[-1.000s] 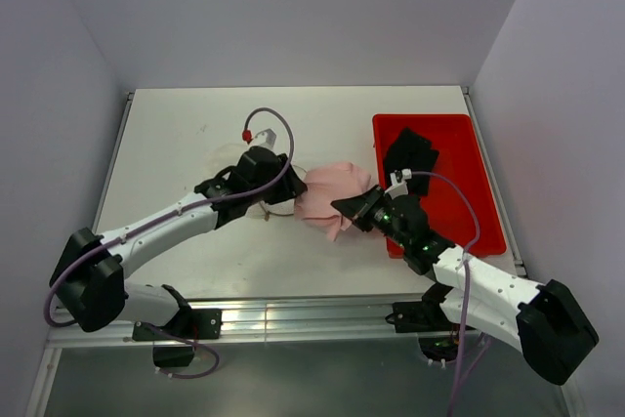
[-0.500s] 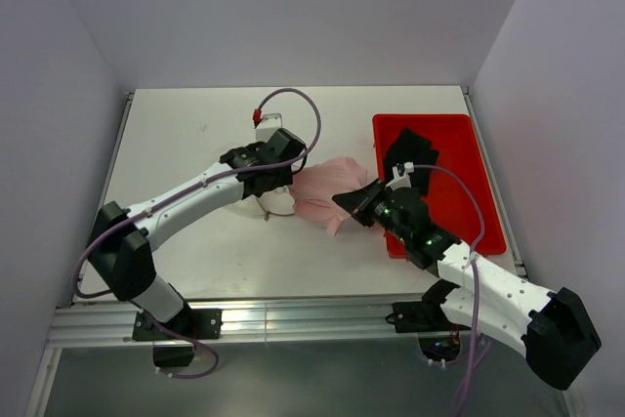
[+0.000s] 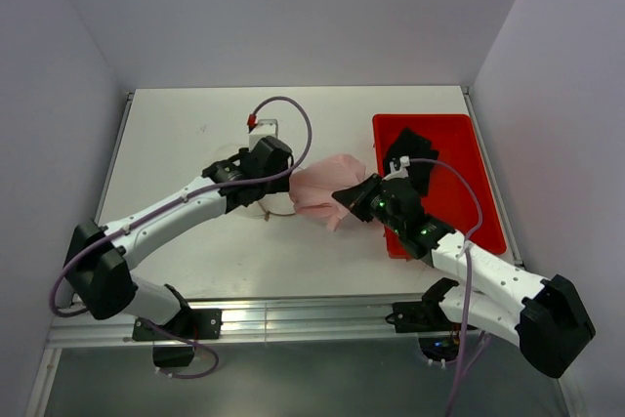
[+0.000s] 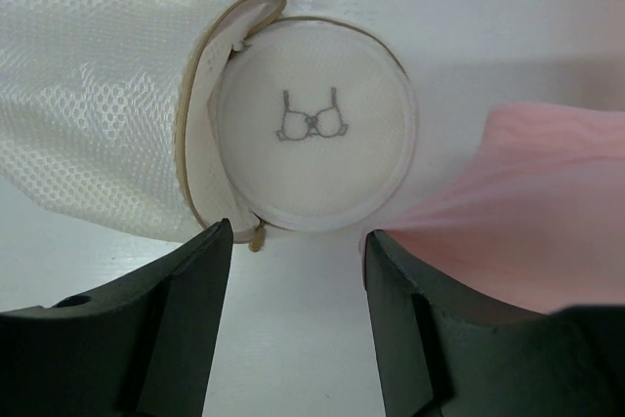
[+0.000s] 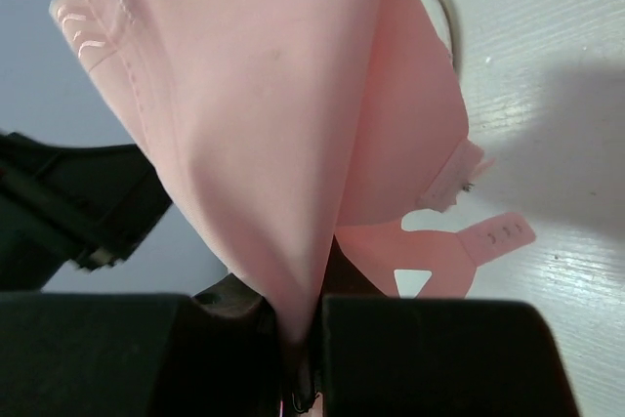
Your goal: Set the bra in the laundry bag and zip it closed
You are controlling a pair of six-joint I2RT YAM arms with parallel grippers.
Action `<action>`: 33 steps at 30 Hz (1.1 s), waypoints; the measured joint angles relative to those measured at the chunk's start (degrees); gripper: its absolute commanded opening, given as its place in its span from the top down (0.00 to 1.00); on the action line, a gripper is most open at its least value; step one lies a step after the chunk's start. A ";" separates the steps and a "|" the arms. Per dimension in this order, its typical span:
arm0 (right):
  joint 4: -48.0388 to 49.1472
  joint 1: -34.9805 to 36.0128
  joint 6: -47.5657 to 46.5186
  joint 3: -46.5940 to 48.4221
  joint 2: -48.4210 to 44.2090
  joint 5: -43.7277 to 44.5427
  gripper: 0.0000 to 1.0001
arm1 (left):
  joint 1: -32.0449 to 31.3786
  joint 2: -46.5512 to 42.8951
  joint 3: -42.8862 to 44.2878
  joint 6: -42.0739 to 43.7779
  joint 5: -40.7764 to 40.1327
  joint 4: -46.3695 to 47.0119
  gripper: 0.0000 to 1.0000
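Above the desk (image 3: 166,134), the right gripper (image 5: 298,324) pinched the bra (image 3: 317,187) while the left gripper (image 4: 298,241) gaped over the laundry bag (image 4: 312,144).

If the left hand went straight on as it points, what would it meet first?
Probably the laundry bag, its round printed face, which sits just ahead of the open left hand; depth is unclear.

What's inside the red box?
A crumpled black fabric garment lies in the red plastic bin. The right arm, its hand gripping a pale pink fabric bra, covers the bin's near left corner, so that part is hidden.
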 measured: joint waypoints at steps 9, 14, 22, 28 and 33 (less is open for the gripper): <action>-0.20 -0.07 -1.03 2.14 2.58 0.46 1.00 | 1.75 -6.05 -4.11 4.07 8.31 6.71 0.36; -0.07 -0.13 -1.73 3.41 4.85 0.42 1.00 | 2.36 -6.21 -5.11 5.73 12.09 9.16 0.36; -0.17 -0.13 -2.16 3.41 6.43 0.46 1.00 | 2.80 -8.48 -9.09 8.44 21.86 13.99 0.34; -0.11 -0.13 -2.86 4.07 7.50 0.50 1.00 | 3.21 -10.86 -10.01 9.20 28.09 17.62 0.34; -0.17 -0.13 -2.99 4.07 7.72 0.55 1.00 | 3.50 -10.99 -8.98 8.00 20.09 14.53 0.42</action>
